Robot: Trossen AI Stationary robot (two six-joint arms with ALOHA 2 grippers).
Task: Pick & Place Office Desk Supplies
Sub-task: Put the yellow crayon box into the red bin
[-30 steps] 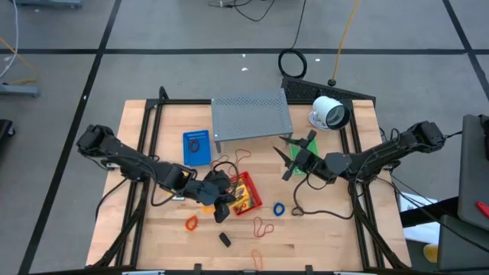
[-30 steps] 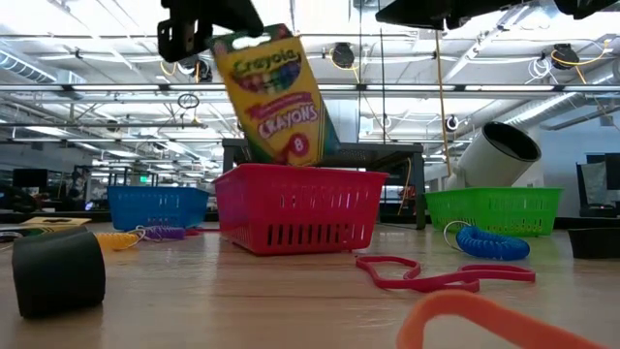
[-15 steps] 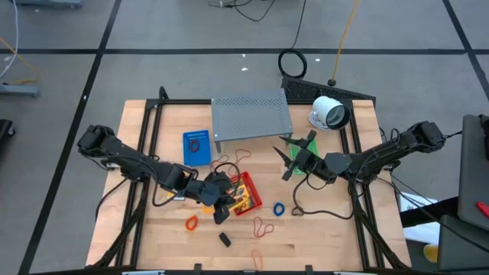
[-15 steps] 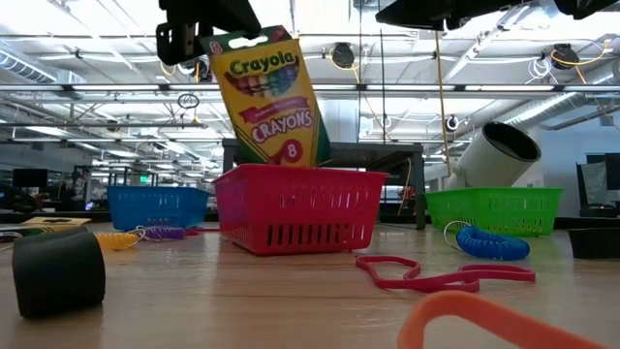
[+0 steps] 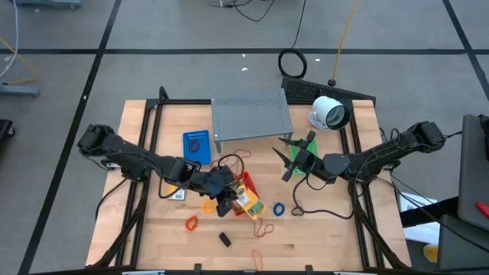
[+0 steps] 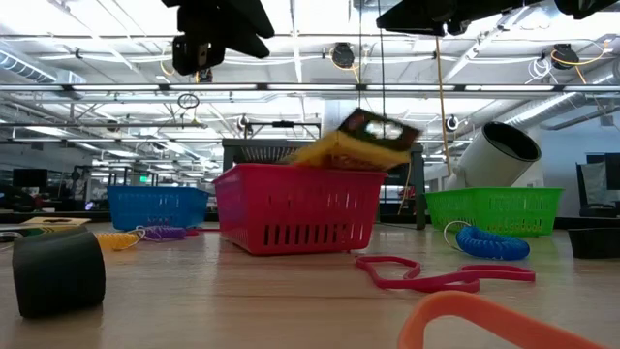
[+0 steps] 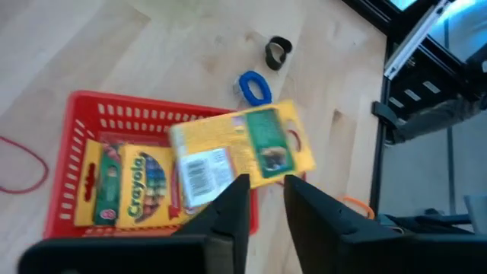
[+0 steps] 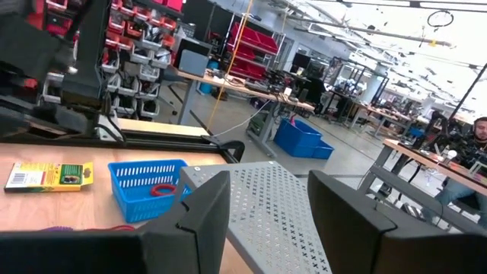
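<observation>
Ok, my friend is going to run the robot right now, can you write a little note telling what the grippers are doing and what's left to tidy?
Left gripper: open, above the red basket, holding nothing.
Right gripper: open, empty, waiting near the grey shelf.
Crayon box: just let go, lying tilted across the red basket's rim. Another crayon box lies inside.
Blue basket: holds something small.
Left on the table: another yellow packet, orange loop, red loop, blue coil, black piece.

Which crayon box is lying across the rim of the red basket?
The crayon box showing its barcode back, resting tilted across the red basket's rim. Another lies flat inside, front up.
</observation>
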